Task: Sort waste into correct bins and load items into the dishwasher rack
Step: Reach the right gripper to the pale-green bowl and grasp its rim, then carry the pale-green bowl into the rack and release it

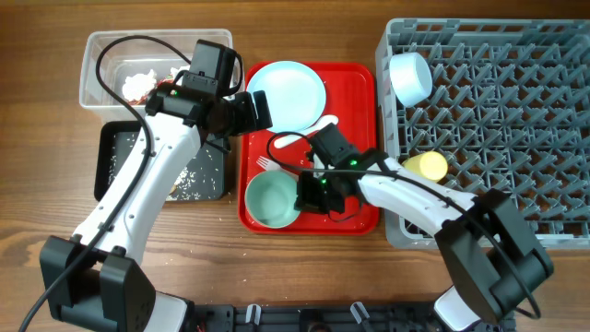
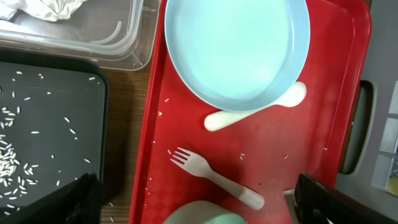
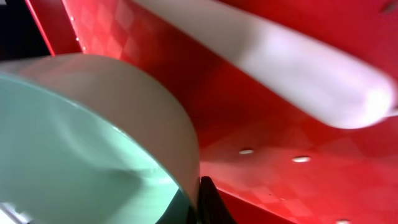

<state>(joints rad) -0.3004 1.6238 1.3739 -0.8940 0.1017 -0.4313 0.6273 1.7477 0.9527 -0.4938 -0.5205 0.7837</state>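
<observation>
- While the left arm reaches from the near-left corner across the black tub, its left gripper hovers above the red tray, pointing at the pale blue plate.
- In the left wrist view its dark fingers stand wide apart at the bottom corners of the frame, with nothing between them.
- The right arm bends in from the near-right corner, and the right gripper sits low at the right rim of the mint-green bowl.
- In the right wrist view one dark fingertip lies against the bowl's smooth outer wall; the jaws are closed on the rim.
- The glossy round plate lies on the tray's far half, covering part of the white spoon.
- The white fork lies flat between plate and bowl, its tines pointing left.
- The tray shows a fine diamond texture and scattered grains.
- The black tub holds loose rice-like bits.
- The clear tub holds crumpled napkins.
- The grey lattice rack holds a pale blue bowl and a yellow cup.
</observation>
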